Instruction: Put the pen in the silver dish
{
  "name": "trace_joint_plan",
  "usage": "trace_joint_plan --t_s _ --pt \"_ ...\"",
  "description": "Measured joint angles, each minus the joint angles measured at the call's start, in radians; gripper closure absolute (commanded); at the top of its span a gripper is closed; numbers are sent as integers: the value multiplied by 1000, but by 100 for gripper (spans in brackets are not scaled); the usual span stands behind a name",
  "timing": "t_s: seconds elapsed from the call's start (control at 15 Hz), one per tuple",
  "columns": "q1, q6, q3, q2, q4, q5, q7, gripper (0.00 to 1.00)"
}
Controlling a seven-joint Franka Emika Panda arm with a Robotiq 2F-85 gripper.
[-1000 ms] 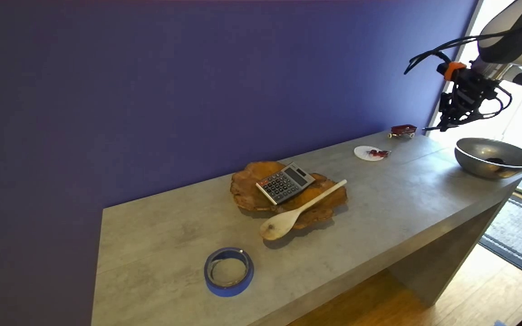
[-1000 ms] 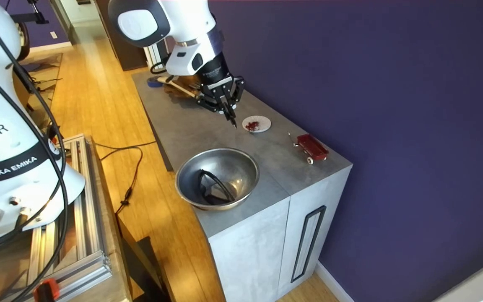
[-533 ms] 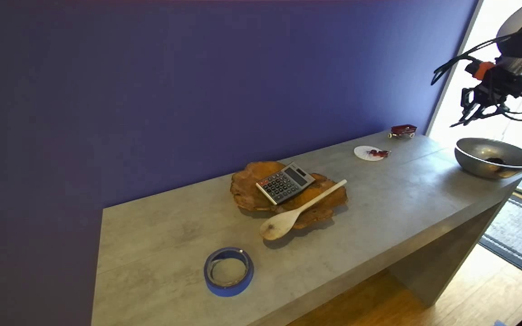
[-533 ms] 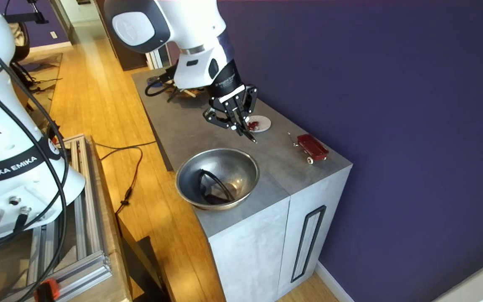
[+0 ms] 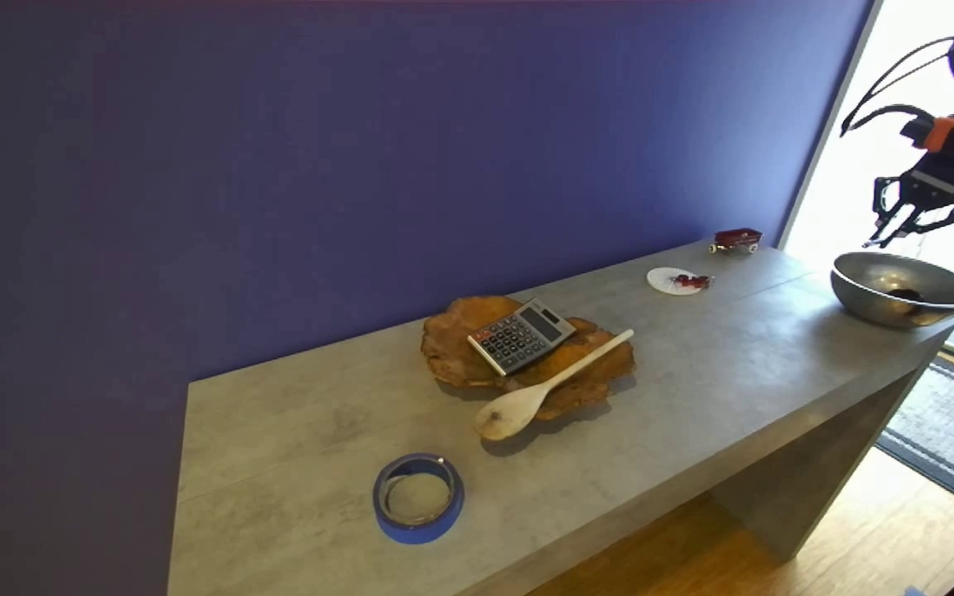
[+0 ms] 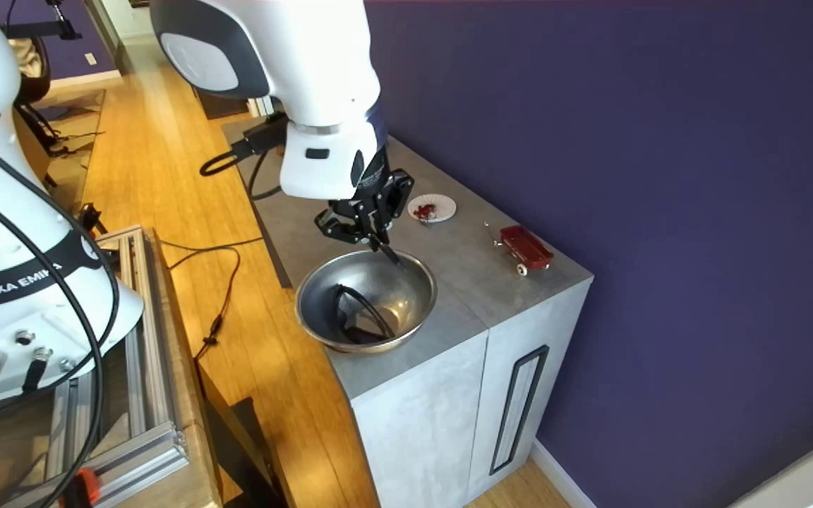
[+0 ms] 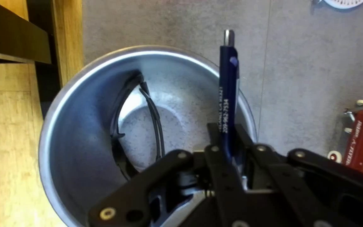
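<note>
The dark blue pen (image 7: 228, 82) is held between the two fingertips of my gripper (image 7: 227, 132). It points up and away in the wrist view, with its silver tip end free. The silver dish (image 7: 66, 135) lies below in the wrist view. In an exterior view the gripper (image 6: 378, 240) and pen (image 6: 391, 255) are above the far part of the dish (image 6: 313, 310). In an exterior view the gripper (image 5: 891, 225) is above the far rim of the dish (image 5: 879, 306). A black glasses-like item (image 7: 118, 138) lies inside the dish.
A small red wagon (image 6: 525, 247) stands right of the dish. A white disc (image 6: 442, 204) with a dark-red item lies behind. Along the counter (image 5: 742, 356) lie a wooden slab (image 5: 452, 343) with a calculator (image 5: 522, 335), a wooden spoon (image 5: 514, 411) and a blue tape ring (image 5: 419, 530).
The arm has carried the pen from over the counter to above the dish. The gripper stays shut on the pen. The dish and the other objects have not moved.
</note>
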Motion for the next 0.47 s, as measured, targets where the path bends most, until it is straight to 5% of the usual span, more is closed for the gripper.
trace_joint_plan --t_s 0.4,0.47 --pt "30 -12 0 40 0 120 48 13" --pt "37 -9 6 36 1 148 51 31"
